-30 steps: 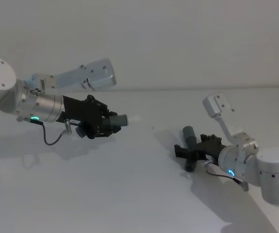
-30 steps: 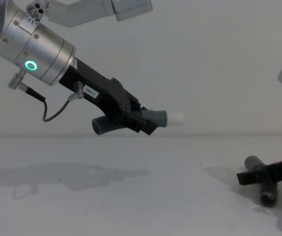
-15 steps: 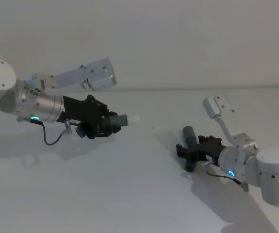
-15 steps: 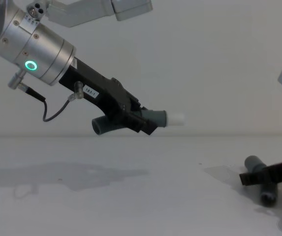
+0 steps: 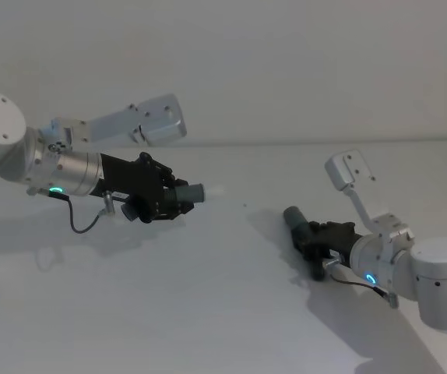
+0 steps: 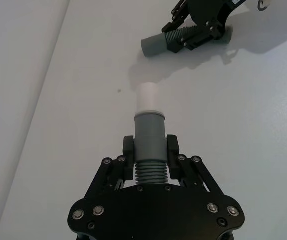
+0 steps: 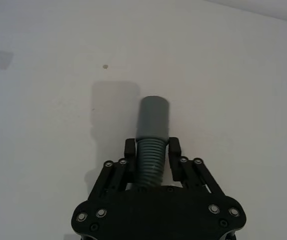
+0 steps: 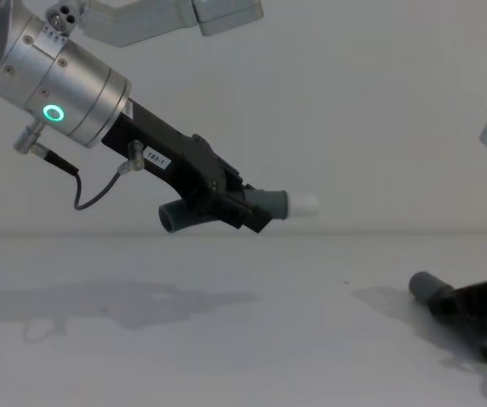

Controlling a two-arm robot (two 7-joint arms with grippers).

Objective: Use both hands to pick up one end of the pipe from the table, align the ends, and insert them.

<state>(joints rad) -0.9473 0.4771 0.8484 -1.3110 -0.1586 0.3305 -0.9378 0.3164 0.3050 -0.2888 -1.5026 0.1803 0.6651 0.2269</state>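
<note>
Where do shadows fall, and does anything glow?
Head view: a faint shadow lies on the table below the left gripper. Chest view: a green ring glows on the left arm. Right wrist view: the grey pipe piece throws a pale shadow beside itself.

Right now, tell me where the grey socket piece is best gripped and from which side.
Take the socket piece by its ribbed middle, coming from its rear end, a finger on each side. The ribs should give purchase, and the smooth mouth is left free to meet the white tip in the left gripper. The right gripper grips it so.
</note>
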